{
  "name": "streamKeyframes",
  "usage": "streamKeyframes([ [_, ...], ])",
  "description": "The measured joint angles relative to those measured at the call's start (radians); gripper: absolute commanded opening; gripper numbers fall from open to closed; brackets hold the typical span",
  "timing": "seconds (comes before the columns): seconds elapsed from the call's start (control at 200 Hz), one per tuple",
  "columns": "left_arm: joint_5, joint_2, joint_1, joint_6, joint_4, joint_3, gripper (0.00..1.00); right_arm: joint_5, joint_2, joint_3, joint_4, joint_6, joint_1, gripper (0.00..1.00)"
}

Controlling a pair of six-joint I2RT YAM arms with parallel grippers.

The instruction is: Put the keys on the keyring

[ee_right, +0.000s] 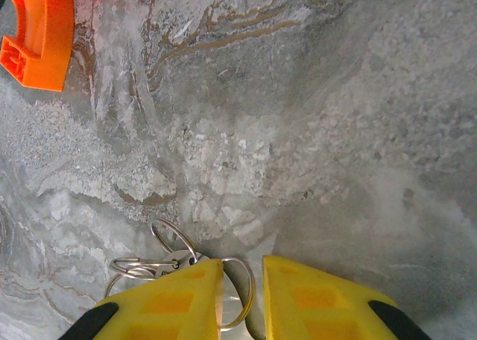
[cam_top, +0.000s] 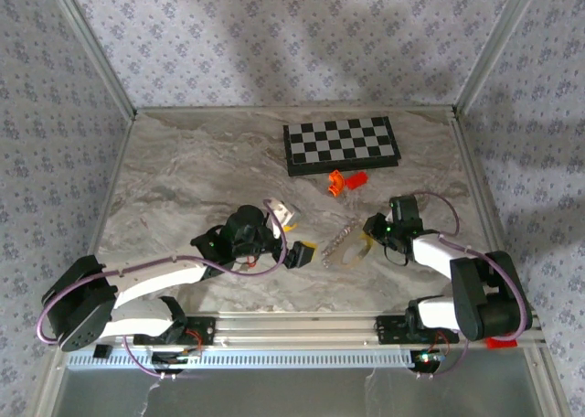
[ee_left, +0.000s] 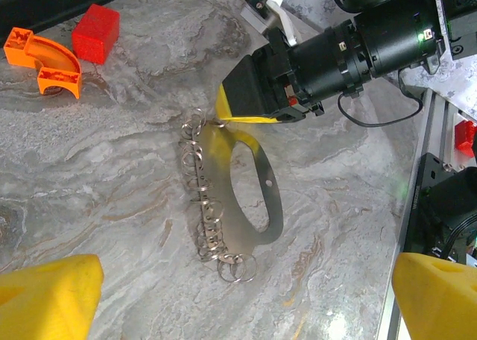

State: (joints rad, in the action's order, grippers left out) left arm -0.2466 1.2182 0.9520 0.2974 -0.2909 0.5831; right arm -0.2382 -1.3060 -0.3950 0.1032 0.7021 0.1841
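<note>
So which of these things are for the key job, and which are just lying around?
For the job:
- the keyring
- its silvery chain
- the right gripper, at the keyring's end
- the left gripper, open

Just lying about:
- the chessboard
- the orange curved piece
- the red block

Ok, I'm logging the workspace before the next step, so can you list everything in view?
chessboard: 1, black and white, far side of the table
curved piece: 1, orange, just in front of the chessboard
block: 1, red, beside the curved piece
keyring: 1, silvery-grey metal plate with an oval hole, flat on the table between the arms
chain: 1, silvery small rings, along the keyring's side
left pincer: 1, yellow-tipped, wide open, facing the keyring
right pincer: 1, yellow-tipped, at the keyring's end, fingers narrowly apart; grip uncertain
</note>
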Motion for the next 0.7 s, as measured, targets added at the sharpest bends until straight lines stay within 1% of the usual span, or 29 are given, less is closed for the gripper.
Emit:
streamKeyframes([
  [0.515,0.000,0.000,0.000,0.000,0.000,-0.001,0.99,-0.010,-0.011,0.000,0.010,0.016,0.011,0.14],
  [0.7,0.000,-0.001,0.000,0.000,0.000,-0.002,0.99,-0.013,-0.011,0.000,0.010,0.016,0.011,0.13],
])
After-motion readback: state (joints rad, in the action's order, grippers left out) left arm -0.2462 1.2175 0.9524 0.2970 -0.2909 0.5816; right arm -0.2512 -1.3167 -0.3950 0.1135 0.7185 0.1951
